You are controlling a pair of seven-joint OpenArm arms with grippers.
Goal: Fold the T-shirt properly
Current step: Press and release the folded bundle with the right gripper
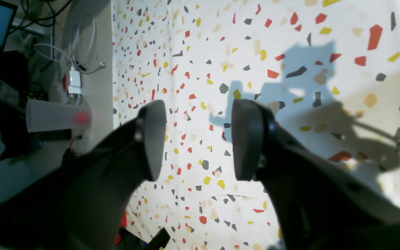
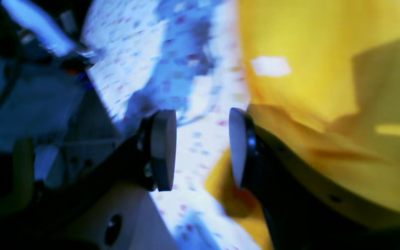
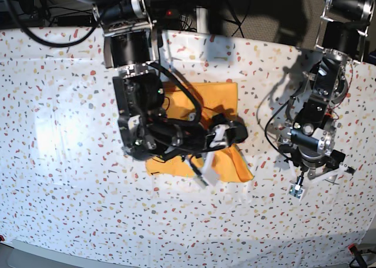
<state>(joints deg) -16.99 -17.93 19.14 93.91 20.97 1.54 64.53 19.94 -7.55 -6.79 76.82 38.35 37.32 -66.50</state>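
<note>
right gripper (image 2: pixel 200 149) is high above the right edge of the shirt (image 3: pixel 202 97), jaws apart with nothing between them, only speckled table (image 3: pixel 64 133) showing through the gap. in the wrist view the yellow cloth lies just off one fingertip's side, a fold of it well below that pad (image 2: pixel 236 146), the other pad over bare table. so the shirt's edge runs well below this hand, not yet between the jaws. from the base view the shirt sits under and beyond the right arm, partly folded into a rough block, longer across than deep as far as the arm lets me see. left gripper (image 1: pixel 194 139) is well apart from the cloth, jaws wide, empty, only table beneath. right arm is clearly nearer; i'd judge the next grab needs a move down and a small sideways shift to straddle that edge.
</note>
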